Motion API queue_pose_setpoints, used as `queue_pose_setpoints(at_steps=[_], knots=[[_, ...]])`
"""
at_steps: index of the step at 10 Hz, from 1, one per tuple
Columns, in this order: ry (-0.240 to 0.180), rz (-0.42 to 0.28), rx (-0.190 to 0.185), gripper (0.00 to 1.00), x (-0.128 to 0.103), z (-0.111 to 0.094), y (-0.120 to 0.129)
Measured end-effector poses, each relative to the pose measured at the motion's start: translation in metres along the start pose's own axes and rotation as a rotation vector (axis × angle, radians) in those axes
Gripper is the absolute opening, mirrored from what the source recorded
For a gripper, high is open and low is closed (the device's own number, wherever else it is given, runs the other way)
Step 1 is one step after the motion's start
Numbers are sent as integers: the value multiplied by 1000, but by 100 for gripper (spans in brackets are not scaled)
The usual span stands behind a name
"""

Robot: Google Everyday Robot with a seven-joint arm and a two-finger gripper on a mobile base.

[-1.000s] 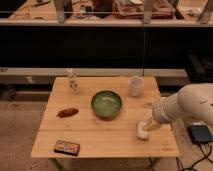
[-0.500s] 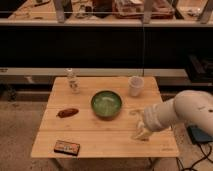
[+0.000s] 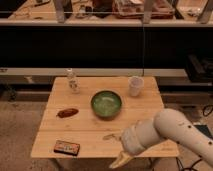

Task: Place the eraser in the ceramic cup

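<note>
The eraser (image 3: 67, 147) is a flat dark-edged block with an orange-red face. It lies at the front left corner of the wooden table (image 3: 90, 127). The ceramic cup (image 3: 135, 86) is small, whitish and upright at the back right of the table. My gripper (image 3: 121, 160) hangs at the table's front edge, right of the middle. It is well right of the eraser and far from the cup. The white arm (image 3: 172, 132) reaches in from the right.
A green bowl (image 3: 106, 104) sits in the table's middle. A small clear bottle (image 3: 73, 80) stands at the back left. A reddish-brown oval lump (image 3: 67, 112) lies left of the bowl. Dark shelving runs behind the table.
The arm has swung left and forward along the table's right side. The gripper has gone from the right part of the table to its front edge. The objects have not moved.
</note>
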Motion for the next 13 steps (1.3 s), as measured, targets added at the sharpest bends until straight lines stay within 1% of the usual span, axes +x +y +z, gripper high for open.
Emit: queue_pose_setpoints(at_steps=[1, 5, 6, 7, 8, 9, 10, 11, 12, 13], knots=[[-15, -9, -11, 65, -2, 7, 5], [-17, -8, -11, 65, -2, 8, 5], [-18, 7, -8, 65, -1, 8, 5], [-22, 38, 2, 65, 3, 10, 4], [-32, 95, 24, 65, 8, 16, 1], [-49, 172, 56, 65, 14, 30, -5], [-63, 224, 85, 65, 20, 42, -11], [-83, 275, 127, 65, 28, 57, -21], [-98, 301, 179, 65, 37, 72, -35], [-95, 306, 225, 65, 50, 83, -48]])
